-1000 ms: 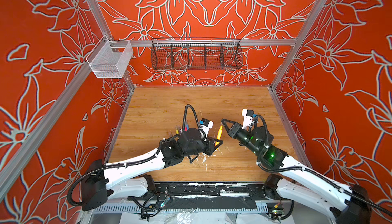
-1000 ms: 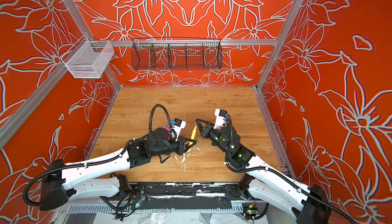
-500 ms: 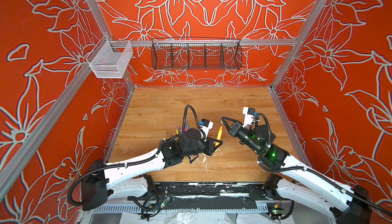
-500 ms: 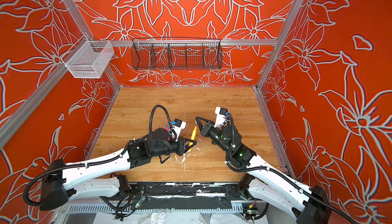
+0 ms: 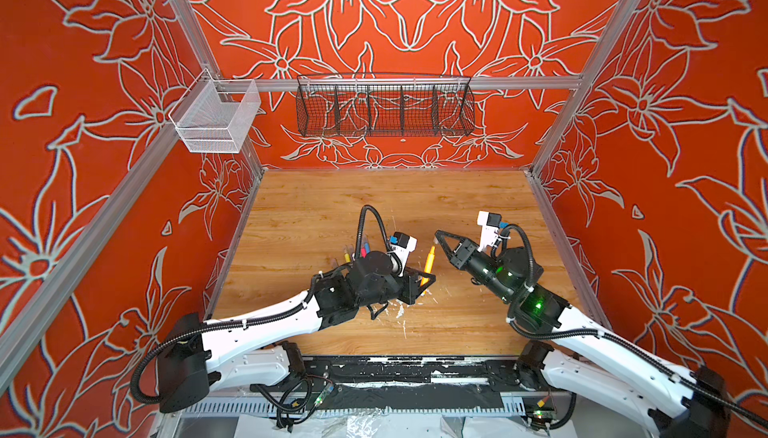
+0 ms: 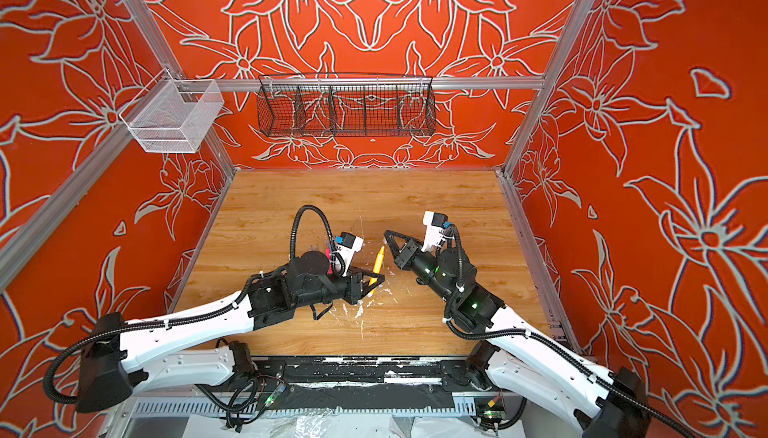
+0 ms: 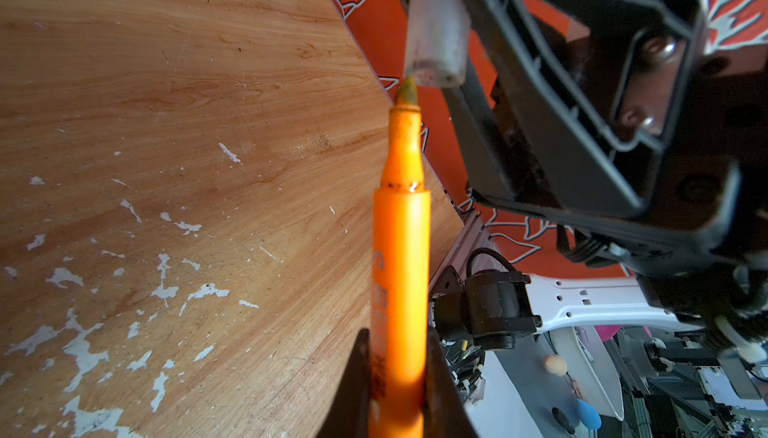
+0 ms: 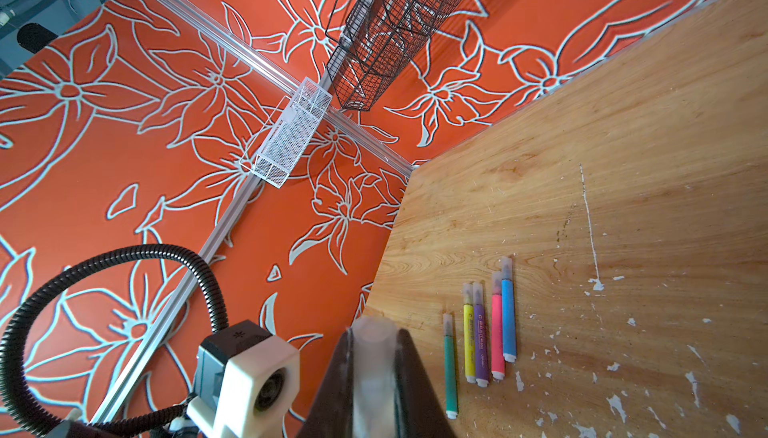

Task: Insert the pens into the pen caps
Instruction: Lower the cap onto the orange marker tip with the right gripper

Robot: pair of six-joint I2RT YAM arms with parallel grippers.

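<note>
Left gripper (image 7: 398, 378) clamps orange pen (image 7: 401, 249); in both top views axis runs 6–12 o'clock, tip at 12. Right gripper (image 8: 373, 348) pinches cap (image 7: 434, 37) just beyond tip; tip meets mouth rim, seemingly off-centre.

A robot lab's test booth: aluminium frame (image 5: 519, 82), orange flower-print walls (image 5: 83, 124), wood tabletop (image 5: 374, 199), black basket (image 5: 384, 108), white basket (image 5: 214, 122), left arm (image 5: 257, 324) and right arm (image 5: 615, 357) mounted in front, loose cables (image 5: 286, 404) below
</note>
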